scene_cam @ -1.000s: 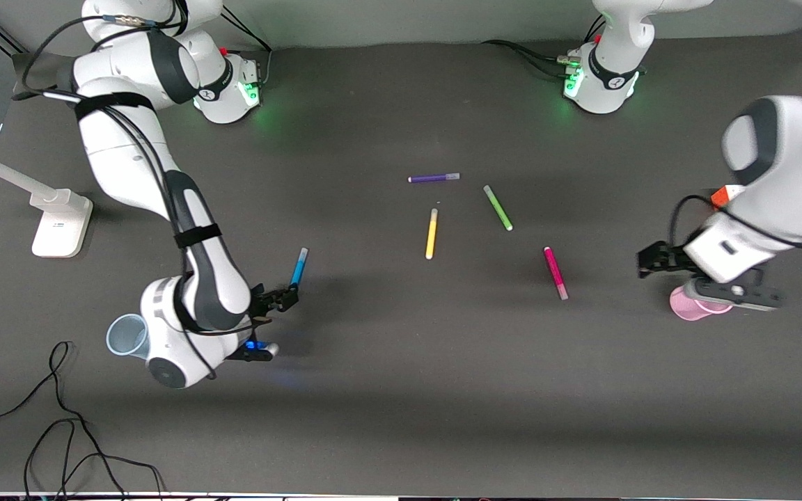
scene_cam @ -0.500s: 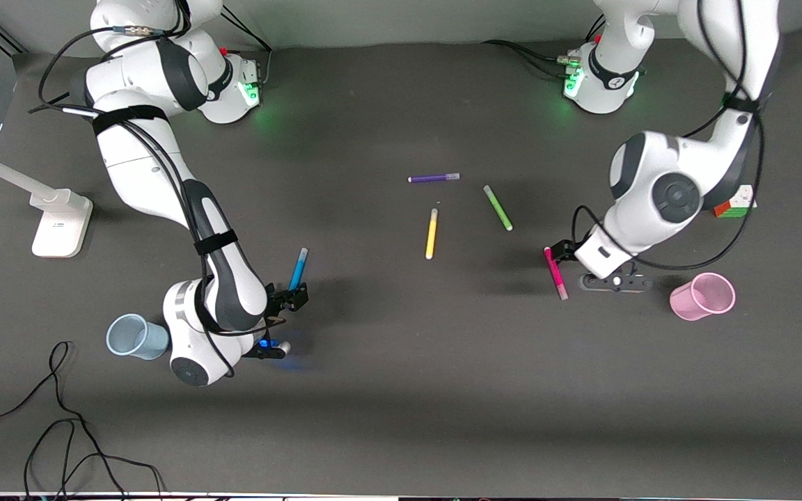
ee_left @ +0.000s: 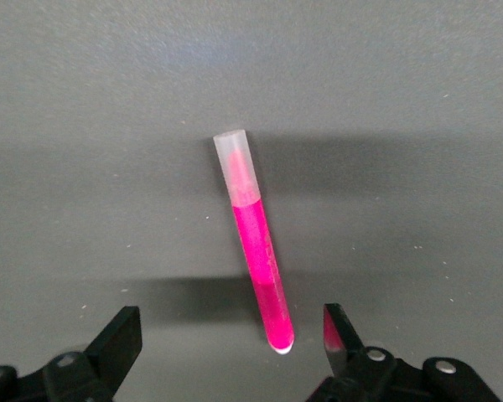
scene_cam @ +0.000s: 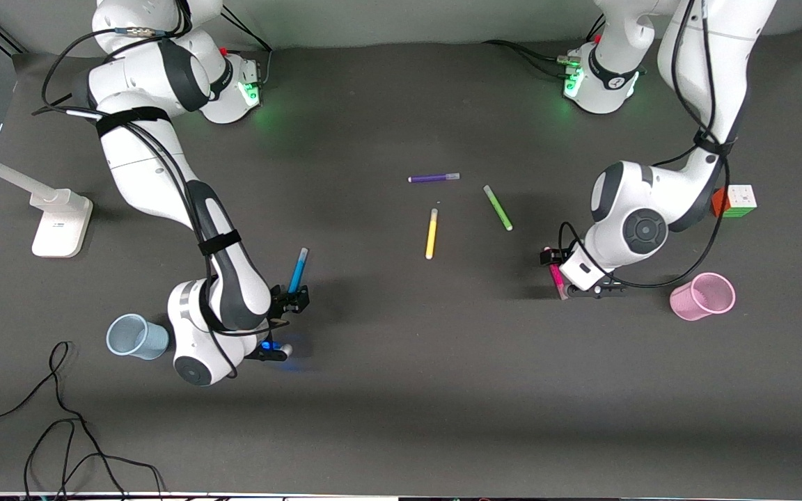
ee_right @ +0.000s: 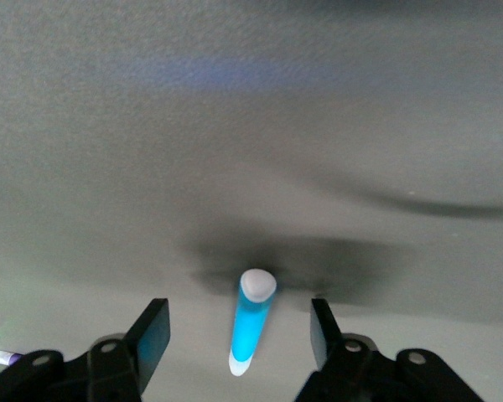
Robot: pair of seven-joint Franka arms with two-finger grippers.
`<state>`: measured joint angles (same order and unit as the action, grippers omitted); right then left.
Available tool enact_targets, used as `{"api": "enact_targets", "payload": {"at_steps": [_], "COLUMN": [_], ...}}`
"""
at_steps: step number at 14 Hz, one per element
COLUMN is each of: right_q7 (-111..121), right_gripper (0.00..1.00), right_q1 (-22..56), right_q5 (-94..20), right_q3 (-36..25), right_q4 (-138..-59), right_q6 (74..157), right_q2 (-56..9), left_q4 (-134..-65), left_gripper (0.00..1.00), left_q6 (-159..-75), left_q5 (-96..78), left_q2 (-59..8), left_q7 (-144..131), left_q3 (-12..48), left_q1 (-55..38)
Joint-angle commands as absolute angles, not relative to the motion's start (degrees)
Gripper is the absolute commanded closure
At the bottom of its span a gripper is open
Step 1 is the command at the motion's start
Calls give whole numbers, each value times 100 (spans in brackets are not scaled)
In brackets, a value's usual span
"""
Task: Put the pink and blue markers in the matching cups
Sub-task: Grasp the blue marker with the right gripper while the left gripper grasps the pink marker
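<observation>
The blue marker point(scene_cam: 298, 268) lies on the dark table, pale cap away from the front camera. My right gripper point(scene_cam: 291, 299) is low over its nearer end. In the right wrist view that gripper point(ee_right: 237, 322) is open, the blue marker point(ee_right: 250, 327) between the jaws without touching. The pink marker point(scene_cam: 558, 282) lies toward the left arm's end. My left gripper point(scene_cam: 551, 257) is at its uncapped end. In the left wrist view this gripper point(ee_left: 230, 322) is open, the pink marker's point(ee_left: 256, 251) tip close to one finger. The pale blue cup point(scene_cam: 135, 336) and pink cup point(scene_cam: 704, 296) stand empty.
A purple pen point(scene_cam: 434, 178), a green pen point(scene_cam: 498, 207) and a yellow pen point(scene_cam: 431, 234) lie mid-table. A puzzle cube point(scene_cam: 734, 201) sits beside the left arm. A white stand point(scene_cam: 60, 219) and loose cables point(scene_cam: 60, 417) are at the right arm's end.
My left arm has swung from over the pink cup to the pink marker's uncapped end. My right arm has edged slightly toward the blue marker, uncovering the blue cup.
</observation>
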<state>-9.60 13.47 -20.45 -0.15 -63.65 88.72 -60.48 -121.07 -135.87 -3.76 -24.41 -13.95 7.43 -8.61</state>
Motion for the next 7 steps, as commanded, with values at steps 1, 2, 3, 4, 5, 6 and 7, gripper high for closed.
{"api": "enact_targets", "payload": {"at_steps": [1, 2, 3, 4, 5, 6, 7], "right_q7": [-1160, -1160, -1160, -1160, -1160, -1160, -1160], "right_gripper": [24, 27, 46, 67, 88, 100, 100], "right_q1": [1441, 1441, 1433, 1433, 1415, 1406, 1389], "right_q5": [-2119, -2101, -2101, -2101, -2118, -2136, -2153], "right_q3": [-35, -35, -35, -35, -35, -35, -44], "right_q4": [-6223, -6223, -6223, -6223, -6223, -6223, -6223], "right_q6": [8859, 8851, 8816, 8798, 8772, 8771, 8763], "right_q2": [-6152, -6152, -6152, -6144, -6152, -6152, -6144], "left_q4": [-12076, -12059, -12050, -12050, -12032, -12024, -12023], "left_gripper": [4, 4, 4, 6, 15, 33, 46], "left_q6": [-13737, -13824, -13991, -14114, -14220, -14386, -14501], "left_q5": [-404, -404, -404, -404, -404, -404, -404], "left_q2": [-2601, -2689, -2768, -2864, -2944, -3005, -3023], "left_q7": [-1529, -1529, -1529, -1529, -1529, -1529, -1538], "left_q3": [694, 694, 694, 694, 694, 694, 694], "left_q1": [-958, -958, -958, -958, -958, -958, -967]}}
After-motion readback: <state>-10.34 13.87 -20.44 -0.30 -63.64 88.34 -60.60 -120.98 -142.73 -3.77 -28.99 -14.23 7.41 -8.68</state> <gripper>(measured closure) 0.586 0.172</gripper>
